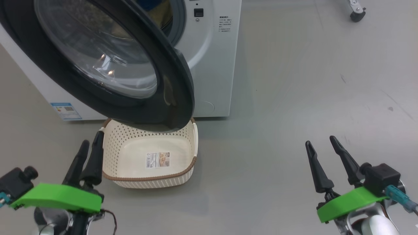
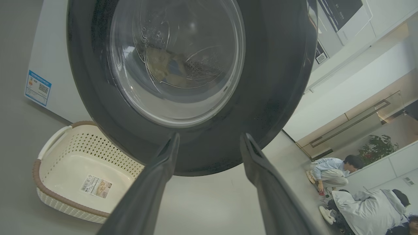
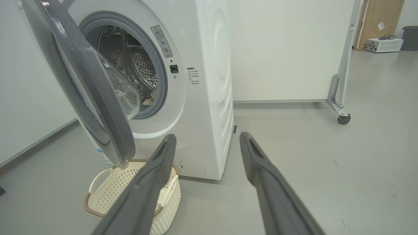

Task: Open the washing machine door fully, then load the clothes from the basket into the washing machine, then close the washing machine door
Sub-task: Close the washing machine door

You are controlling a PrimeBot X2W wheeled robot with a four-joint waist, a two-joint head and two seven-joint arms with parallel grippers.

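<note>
The washing machine [image 1: 212, 65] stands at the upper left, its door [image 1: 173, 81] swung partway out over the basket [image 1: 130, 140]. The cream basket shows a bare base with only its label. Cream-yellow and blue clothes [image 2: 166, 67] lie in the drum, seen through the door's glass, and a cream edge of the clothes [image 3: 152, 96] shows at the gasket's bottom. My left gripper [image 1: 92, 137] is open, just left of the basket and below the door [image 2: 271, 81]. My right gripper [image 1: 320, 142] is open over bare floor, well right of the machine [image 3: 209, 81].
A white panel on a caster [image 3: 343, 119] stands to the right of the machine. Two people [image 2: 329, 169] crouch on the floor far off in the left wrist view. Grey floor stretches between my grippers and to the right.
</note>
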